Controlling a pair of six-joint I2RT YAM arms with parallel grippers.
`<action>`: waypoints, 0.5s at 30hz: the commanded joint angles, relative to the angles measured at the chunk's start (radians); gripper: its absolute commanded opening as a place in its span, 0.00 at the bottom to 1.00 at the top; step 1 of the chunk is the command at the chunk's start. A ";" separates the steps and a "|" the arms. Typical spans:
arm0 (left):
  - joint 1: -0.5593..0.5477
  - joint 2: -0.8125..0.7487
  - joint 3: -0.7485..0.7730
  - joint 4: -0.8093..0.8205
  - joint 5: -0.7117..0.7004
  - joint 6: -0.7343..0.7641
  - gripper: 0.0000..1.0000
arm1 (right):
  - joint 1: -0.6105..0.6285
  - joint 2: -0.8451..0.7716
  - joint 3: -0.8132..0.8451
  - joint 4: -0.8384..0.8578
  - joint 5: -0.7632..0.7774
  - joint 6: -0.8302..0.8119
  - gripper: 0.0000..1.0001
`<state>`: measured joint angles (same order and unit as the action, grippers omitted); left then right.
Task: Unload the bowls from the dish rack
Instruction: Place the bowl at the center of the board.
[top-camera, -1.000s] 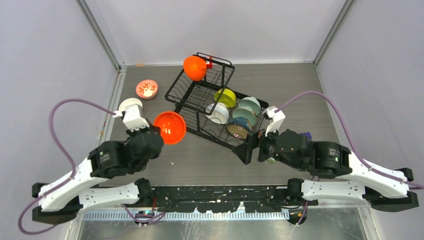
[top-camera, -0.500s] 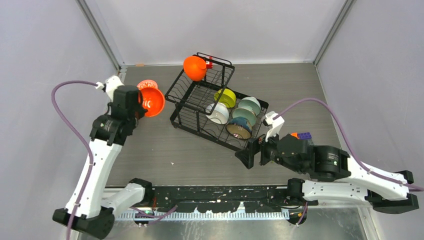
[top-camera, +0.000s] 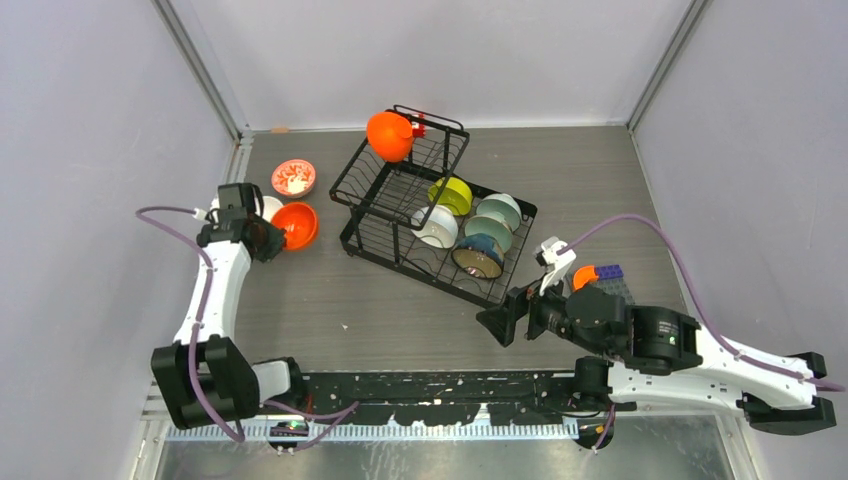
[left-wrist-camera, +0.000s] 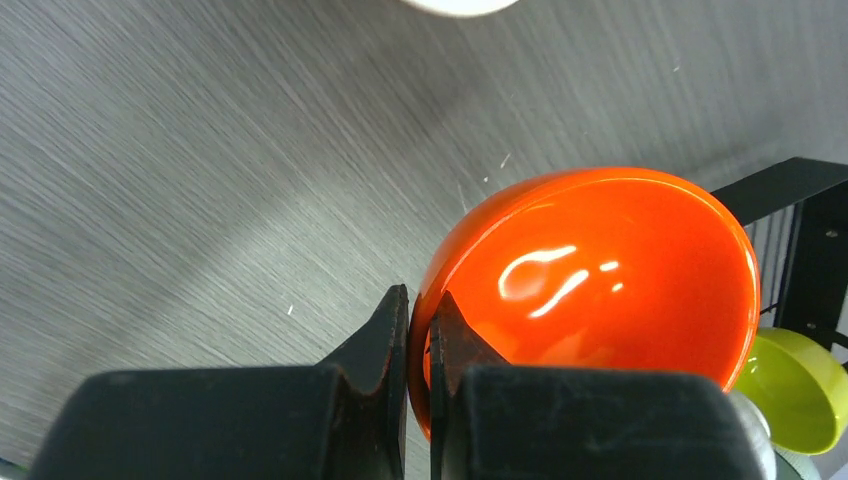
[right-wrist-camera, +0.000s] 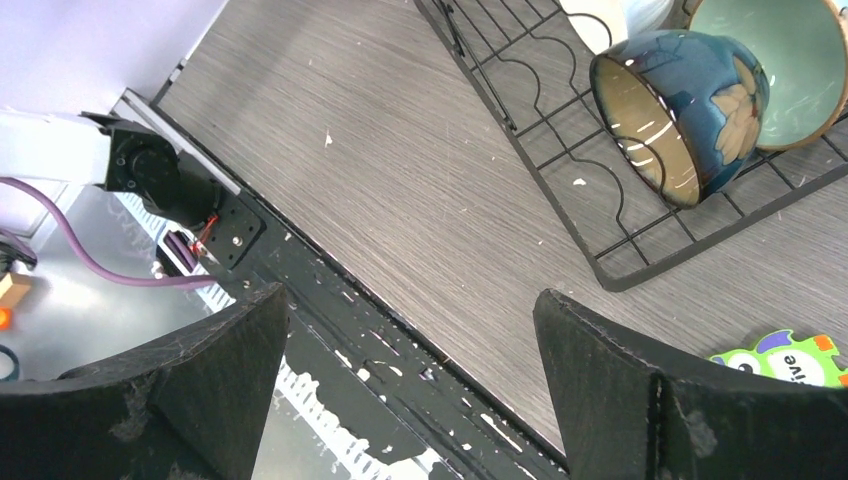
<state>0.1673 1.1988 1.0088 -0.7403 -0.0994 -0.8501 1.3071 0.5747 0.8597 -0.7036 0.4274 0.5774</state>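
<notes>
My left gripper (top-camera: 268, 240) is shut on the rim of a glossy orange bowl (top-camera: 297, 225), low over the table at the left of the black dish rack (top-camera: 375, 225); the wrist view shows the jaws pinching the rim of that orange bowl (left-wrist-camera: 600, 280). Beside it lie a white bowl with red pattern (top-camera: 293, 177) and a plain white bowl (top-camera: 268, 206). The rack holds another orange bowl (top-camera: 388, 136) on top, and lime-yellow (top-camera: 452, 194), white (top-camera: 436, 227), mint (top-camera: 497, 222) and dark blue (top-camera: 477, 256) bowls below. My right gripper (top-camera: 503, 318) is open and empty near the rack's front corner.
Toy blocks and an owl card (top-camera: 598, 275) lie at the right, behind my right arm. The right wrist view shows the dark blue bowl (right-wrist-camera: 680, 115), the rack's wire edge (right-wrist-camera: 640, 260) and the table's near edge (right-wrist-camera: 330, 290).
My left gripper has swung the orange bowl from the rack's front to the far left and lowered it near the two bowls there. My right gripper has sunk a little, staying near the rack's front corner.
</notes>
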 joint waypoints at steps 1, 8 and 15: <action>-0.015 0.026 -0.034 0.164 0.040 -0.043 0.00 | 0.006 0.001 -0.031 0.096 -0.004 -0.005 0.95; -0.022 0.180 0.014 0.201 0.001 -0.071 0.00 | 0.006 0.046 -0.029 0.108 0.031 -0.039 0.96; -0.064 0.320 0.119 0.205 -0.075 -0.056 0.00 | 0.006 0.043 -0.033 0.118 0.097 -0.066 0.96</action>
<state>0.1303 1.4845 1.0443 -0.6151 -0.1234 -0.9020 1.3071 0.6224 0.8196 -0.6399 0.4526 0.5430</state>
